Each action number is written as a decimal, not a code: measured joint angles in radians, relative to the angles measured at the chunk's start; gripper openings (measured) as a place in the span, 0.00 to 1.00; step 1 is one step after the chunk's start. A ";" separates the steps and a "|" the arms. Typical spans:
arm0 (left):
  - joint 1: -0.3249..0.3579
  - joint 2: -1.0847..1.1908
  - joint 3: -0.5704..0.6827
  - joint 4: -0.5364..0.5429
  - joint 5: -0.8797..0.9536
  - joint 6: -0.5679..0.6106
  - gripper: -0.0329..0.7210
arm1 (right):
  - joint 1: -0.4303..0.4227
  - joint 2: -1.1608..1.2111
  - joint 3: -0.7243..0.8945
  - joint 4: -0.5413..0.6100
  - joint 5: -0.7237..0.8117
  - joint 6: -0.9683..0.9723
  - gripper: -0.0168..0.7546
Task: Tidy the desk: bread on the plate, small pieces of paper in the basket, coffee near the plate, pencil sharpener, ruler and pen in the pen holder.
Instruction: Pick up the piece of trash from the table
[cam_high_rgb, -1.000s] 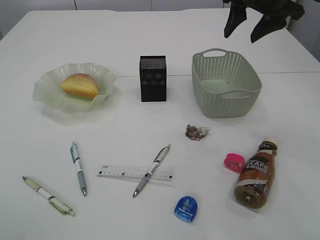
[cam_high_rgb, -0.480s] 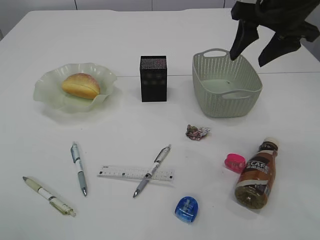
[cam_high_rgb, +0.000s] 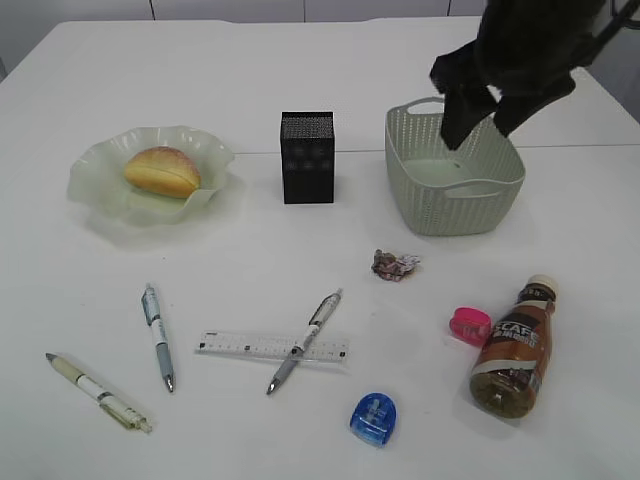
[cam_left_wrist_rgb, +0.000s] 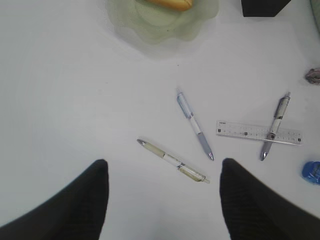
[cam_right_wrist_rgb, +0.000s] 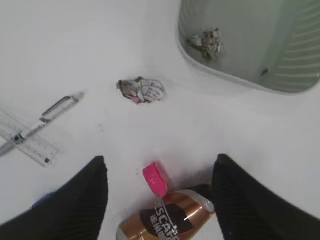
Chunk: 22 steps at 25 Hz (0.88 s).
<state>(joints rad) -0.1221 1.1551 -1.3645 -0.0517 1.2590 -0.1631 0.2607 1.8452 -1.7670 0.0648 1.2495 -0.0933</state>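
Right gripper (cam_high_rgb: 480, 118) hangs wide and empty over the basket (cam_high_rgb: 440, 212); a crumpled paper (cam_high_rgb: 395, 265) lies just in front of the basket, and descending carelessly could hit its rim

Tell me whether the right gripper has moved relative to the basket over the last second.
Yes. The right gripper has come down and shifted left in the exterior view; it now hangs, open, over the basket, not above and behind its far rim.
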 joint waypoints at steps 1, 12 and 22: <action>0.000 0.000 0.000 -0.002 0.000 0.000 0.71 | 0.023 0.009 0.000 -0.024 0.000 -0.015 0.68; 0.000 0.000 0.000 -0.002 0.000 0.000 0.71 | 0.098 0.194 0.000 -0.050 -0.031 -0.182 0.68; 0.000 0.000 0.000 -0.002 0.000 0.000 0.70 | 0.121 0.301 0.000 -0.065 -0.159 -0.262 0.68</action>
<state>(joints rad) -0.1221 1.1551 -1.3645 -0.0534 1.2590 -0.1631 0.3813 2.1466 -1.7670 0.0000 1.0904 -0.3552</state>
